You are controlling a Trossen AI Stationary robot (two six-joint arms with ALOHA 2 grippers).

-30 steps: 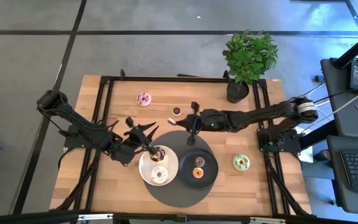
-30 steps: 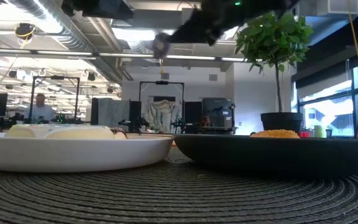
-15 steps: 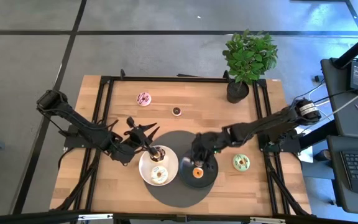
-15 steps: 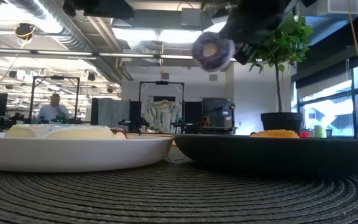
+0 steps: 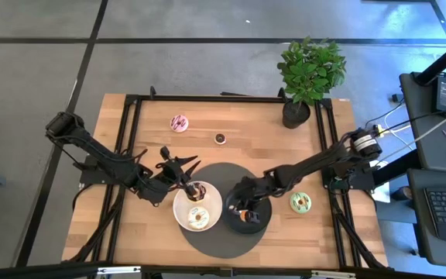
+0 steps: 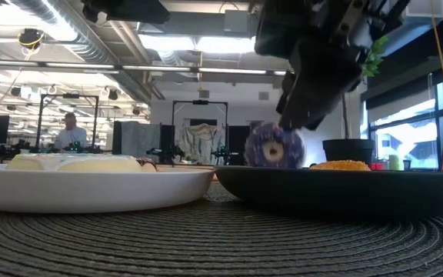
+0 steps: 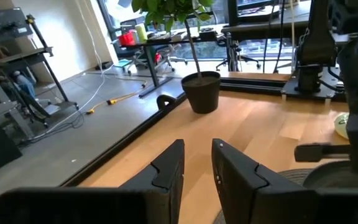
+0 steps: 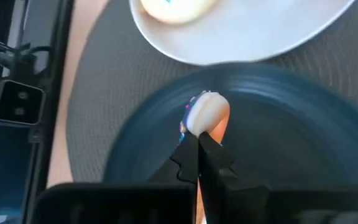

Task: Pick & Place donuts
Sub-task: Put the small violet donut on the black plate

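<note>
My right gripper (image 5: pixel 242 208) is shut on a purple mini donut (image 6: pixel 274 146) low over the black plate (image 5: pixel 264 222), beside the orange mini donut (image 6: pixel 344 165) lying on that plate. My left gripper (image 5: pixel 179 164) hovers open at the far-left edge of the white plate (image 5: pixel 214 209), touching nothing. That plate carries a chocolate-sprinkled donut (image 5: pixel 197 191) and a cream donut (image 5: pixel 198 218). A pink donut (image 5: pixel 179 122), a small brown one (image 5: pixel 220 138) and a green one (image 5: pixel 300 203) lie flat on the wooden table. My right gripper pinches the purple donut's rim (image 8: pixel 205 124) between its two fingertips, coming from above and slanting in from the table's right. The donut hangs on edge below the fingers, its hole facing the near side, down at the black plate's rim height. Whether it touches the plate I cannot tell.
Both plates sit on a dark round woven mat (image 5: pixel 227 240). A potted plant (image 5: pixel 308 74) stands at the far right corner. Black rails (image 5: pixel 126 155) run along the table's sides. Bare wood lies far of the mat and at the near corners.
My right gripper has carried the purple donut from above the mat's far edge toward the near edge, over the black plate, and has come down until the donut hangs at the plate's rim. It has stayed shut on the donut. The left arm has kept still.
</note>
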